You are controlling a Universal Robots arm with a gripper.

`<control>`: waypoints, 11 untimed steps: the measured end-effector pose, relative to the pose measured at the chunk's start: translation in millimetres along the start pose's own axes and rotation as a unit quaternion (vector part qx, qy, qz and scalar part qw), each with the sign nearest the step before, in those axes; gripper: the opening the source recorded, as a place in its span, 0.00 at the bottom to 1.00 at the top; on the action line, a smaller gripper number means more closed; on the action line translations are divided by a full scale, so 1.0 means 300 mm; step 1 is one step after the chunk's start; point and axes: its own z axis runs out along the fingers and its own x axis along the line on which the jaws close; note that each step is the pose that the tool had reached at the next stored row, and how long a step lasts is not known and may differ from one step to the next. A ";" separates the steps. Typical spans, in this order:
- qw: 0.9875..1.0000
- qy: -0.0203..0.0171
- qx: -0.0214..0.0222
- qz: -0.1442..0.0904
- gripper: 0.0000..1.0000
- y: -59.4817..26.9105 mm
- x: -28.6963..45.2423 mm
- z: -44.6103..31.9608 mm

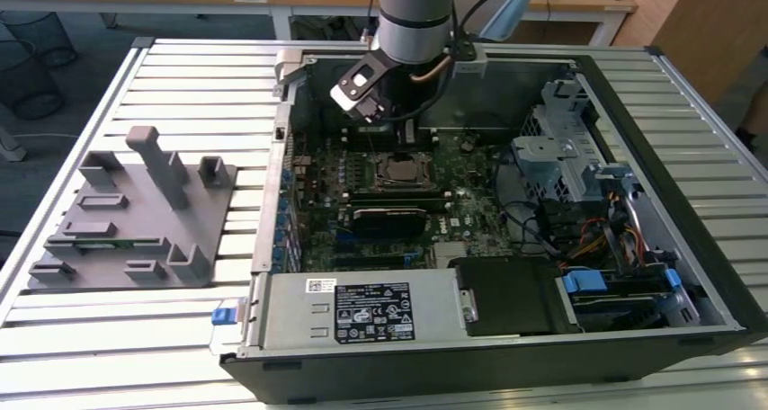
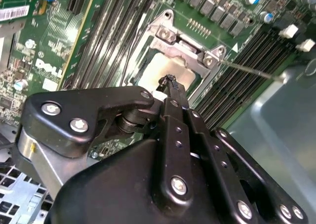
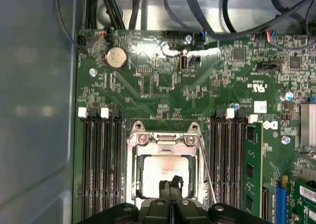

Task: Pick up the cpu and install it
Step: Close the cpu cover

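Observation:
The cpu (image 3: 157, 170) lies flat in the socket on the green motherboard, its silver-grey top showing through the metal socket frame (image 3: 165, 139). In the second wrist view the cpu (image 2: 160, 71) sits just past my fingertips. My gripper (image 3: 171, 186) hangs directly over the chip with its black fingers pressed together and nothing visible between them. In the exterior view the gripper (image 1: 406, 138) reaches down inside the open computer case, just above the socket and cpu (image 1: 397, 170).
A thin wire lever (image 3: 207, 169) runs beside the socket. Memory slots flank it, one holding a green stick (image 3: 252, 159). Cables (image 3: 212, 31) cross the case wall. A grey fixture (image 1: 132, 212) lies at the exterior view's left; a drive cage (image 1: 564, 158) stands at its right.

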 end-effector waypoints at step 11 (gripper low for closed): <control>1.000 0.000 0.000 0.000 0.11 -0.042 -0.001 0.041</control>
